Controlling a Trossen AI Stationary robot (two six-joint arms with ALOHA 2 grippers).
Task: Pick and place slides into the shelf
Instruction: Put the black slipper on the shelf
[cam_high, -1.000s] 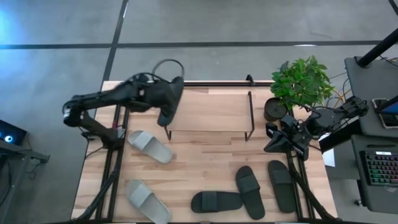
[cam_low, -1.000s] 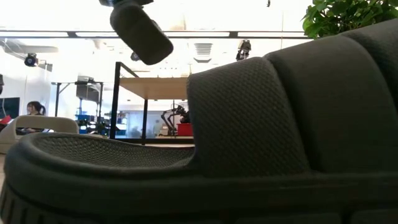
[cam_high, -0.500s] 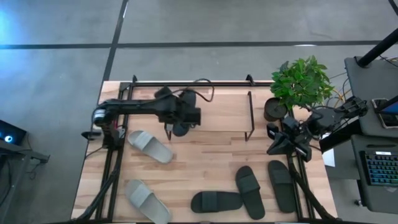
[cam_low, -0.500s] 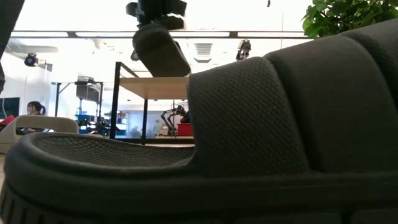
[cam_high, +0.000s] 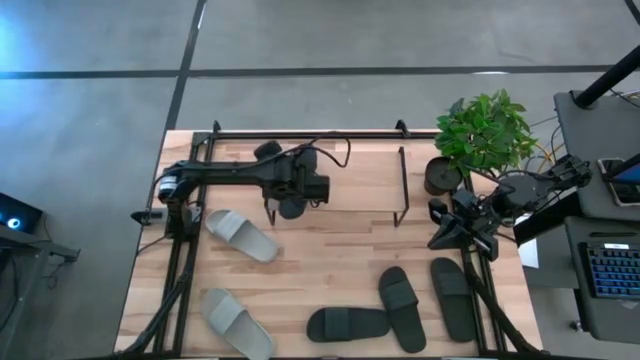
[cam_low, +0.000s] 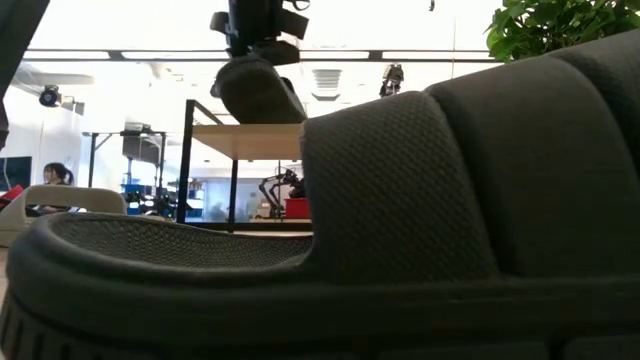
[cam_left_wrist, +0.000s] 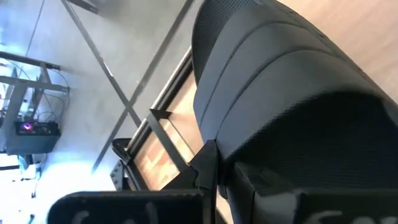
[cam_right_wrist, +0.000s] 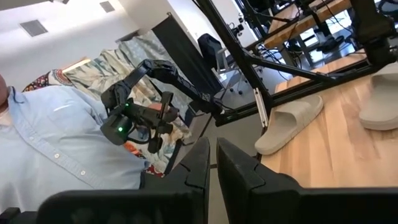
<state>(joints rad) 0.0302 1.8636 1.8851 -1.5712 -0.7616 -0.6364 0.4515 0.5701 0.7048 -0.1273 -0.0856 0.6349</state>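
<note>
**Dark slide held over the shelf**

The left end effector (cam_high: 300, 188) is clamped on a dark slide (cam_high: 291, 205), holding it above the left part of the shelf (cam_high: 350, 180). The right end effector (cam_high: 446, 232) waits at the counter's (cam_high: 330, 270) right edge, fingers nearly together, holding nothing. Two light slides (cam_high: 241, 236) and three dark ones (cam_high: 400, 294) lie on the counter.

Shelf (cam_high: 345, 180): light wooden top board, thin black frame, at the table's far middle.

Dark slide (cam_high: 291, 203) held over the shelf's left end, tilted, above the board in the low view.

Two light grey slides (cam_high: 241, 235) (cam_high: 237, 322) lie at near left, well apart.

Three dark slides at near right: one crosswise (cam_high: 348, 323), two lengthwise (cam_high: 401, 307) (cam_high: 453, 297).
</note>
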